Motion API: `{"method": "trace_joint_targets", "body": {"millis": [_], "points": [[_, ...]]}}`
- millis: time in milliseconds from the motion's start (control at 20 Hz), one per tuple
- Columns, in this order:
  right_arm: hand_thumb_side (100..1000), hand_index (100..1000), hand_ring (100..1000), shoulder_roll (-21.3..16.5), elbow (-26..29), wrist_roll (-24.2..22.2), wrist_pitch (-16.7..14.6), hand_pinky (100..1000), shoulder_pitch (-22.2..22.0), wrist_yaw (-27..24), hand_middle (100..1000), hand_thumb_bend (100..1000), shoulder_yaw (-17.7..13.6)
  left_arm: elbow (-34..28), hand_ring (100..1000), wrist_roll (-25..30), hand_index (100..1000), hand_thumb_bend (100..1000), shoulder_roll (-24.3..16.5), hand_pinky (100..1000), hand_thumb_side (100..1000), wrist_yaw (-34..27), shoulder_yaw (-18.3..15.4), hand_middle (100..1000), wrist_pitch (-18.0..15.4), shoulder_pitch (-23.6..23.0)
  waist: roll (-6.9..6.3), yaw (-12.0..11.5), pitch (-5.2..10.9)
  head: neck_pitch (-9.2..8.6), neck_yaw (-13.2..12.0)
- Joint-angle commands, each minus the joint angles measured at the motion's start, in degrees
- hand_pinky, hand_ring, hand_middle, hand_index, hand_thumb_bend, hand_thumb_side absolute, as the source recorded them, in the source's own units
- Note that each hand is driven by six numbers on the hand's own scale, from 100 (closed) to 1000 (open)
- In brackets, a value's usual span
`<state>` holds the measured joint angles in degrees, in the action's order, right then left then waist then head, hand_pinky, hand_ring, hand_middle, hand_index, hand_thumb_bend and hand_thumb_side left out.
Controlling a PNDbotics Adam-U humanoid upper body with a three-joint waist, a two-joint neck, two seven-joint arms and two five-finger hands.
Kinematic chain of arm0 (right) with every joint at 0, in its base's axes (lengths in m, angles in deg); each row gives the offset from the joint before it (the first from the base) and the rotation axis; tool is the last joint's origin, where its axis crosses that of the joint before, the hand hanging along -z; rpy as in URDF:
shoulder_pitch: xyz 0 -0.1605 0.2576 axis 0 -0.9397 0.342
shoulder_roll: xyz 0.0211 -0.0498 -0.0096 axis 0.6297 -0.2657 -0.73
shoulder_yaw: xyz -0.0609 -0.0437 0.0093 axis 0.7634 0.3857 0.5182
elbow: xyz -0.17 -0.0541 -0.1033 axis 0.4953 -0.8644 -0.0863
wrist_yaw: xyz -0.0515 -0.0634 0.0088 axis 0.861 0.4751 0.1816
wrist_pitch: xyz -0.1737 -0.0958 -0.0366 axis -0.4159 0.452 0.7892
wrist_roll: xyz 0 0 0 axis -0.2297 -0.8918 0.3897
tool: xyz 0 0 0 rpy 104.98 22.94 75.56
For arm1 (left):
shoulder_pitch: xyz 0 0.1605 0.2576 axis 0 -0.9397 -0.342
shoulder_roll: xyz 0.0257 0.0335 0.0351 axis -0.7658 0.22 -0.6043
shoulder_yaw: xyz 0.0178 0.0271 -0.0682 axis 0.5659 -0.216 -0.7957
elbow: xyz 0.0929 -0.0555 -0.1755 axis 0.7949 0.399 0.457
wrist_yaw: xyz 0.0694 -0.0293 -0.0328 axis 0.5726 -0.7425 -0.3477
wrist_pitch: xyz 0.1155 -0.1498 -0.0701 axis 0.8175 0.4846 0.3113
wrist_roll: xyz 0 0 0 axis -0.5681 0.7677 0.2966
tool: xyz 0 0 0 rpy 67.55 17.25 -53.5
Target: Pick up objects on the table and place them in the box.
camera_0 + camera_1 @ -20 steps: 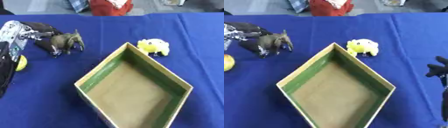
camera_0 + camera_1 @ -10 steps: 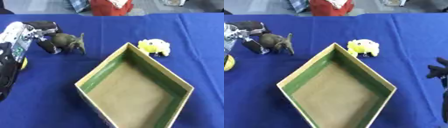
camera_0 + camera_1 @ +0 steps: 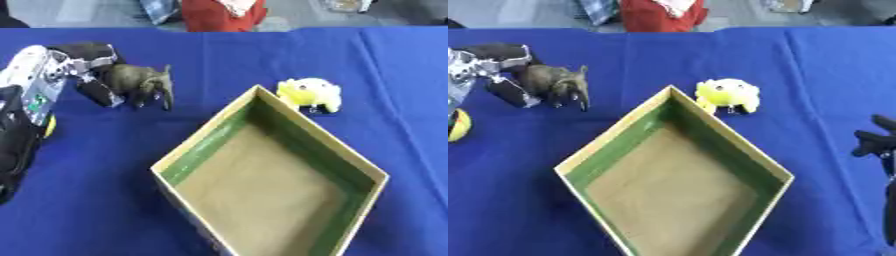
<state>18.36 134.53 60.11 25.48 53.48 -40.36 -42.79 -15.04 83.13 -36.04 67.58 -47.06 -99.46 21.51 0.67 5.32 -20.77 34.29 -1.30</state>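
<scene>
My left hand comes in from the upper left, its fingers and thumb curled round the back of a brown toy elephant. The elephant's trunk hangs down toward the blue cloth; I cannot tell whether its feet touch the cloth. The open cardboard box, green along its inner walls, sits diamond-wise in the middle and holds nothing. A yellow soft toy stands just beyond the box's far corner. My right hand rests at the right edge, fingers relaxed, holding nothing.
A yellow ball lies at the left edge, half hidden behind my left forearm. A red object stands past the table's far edge. Blue cloth covers the whole table.
My left hand has moved right and closed its fingers round the elephant, which has turned a little so its trunk points down. The box, the yellow toy and my right hand have stayed put.
</scene>
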Motion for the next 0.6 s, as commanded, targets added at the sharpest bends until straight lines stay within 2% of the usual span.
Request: {"method": "trace_joint_targets", "body": {"millis": [50, 350, 600], "points": [[1000, 828, 752, -0.6, 0.9, -0.1, 0.0, 790, 0.1, -0.2, 422, 100, -0.2, -0.7, 415, -0.6, 265, 100, -0.8, 514, 268, -1.8, -0.2, 287, 1.9, 0.9, 0.07, -0.1, 1.58, 0.38, 0.3], [1000, 828, 752, -0.7, 0.9, -0.1, 0.1, 790, 0.0, -0.4, 422, 100, -0.3, -1.7, 367, -3.1, 229, 100, -0.7, 463, 284, -6.2, -0.3, 246, 4.9, 1.0, 0.14, -0.3, 1.93, 0.64, 0.4], [1000, 828, 753, -0.7, 0.9, -0.2, 0.2, 791, -0.1, -0.7, 423, 100, -0.4, -3.5, 300, -5.3, 195, 100, -0.7, 423, 323, -10.6, 0.1, 185, 5.6, 1.1, 0.15, -0.5, 2.24, 0.91, 0.5]]}}
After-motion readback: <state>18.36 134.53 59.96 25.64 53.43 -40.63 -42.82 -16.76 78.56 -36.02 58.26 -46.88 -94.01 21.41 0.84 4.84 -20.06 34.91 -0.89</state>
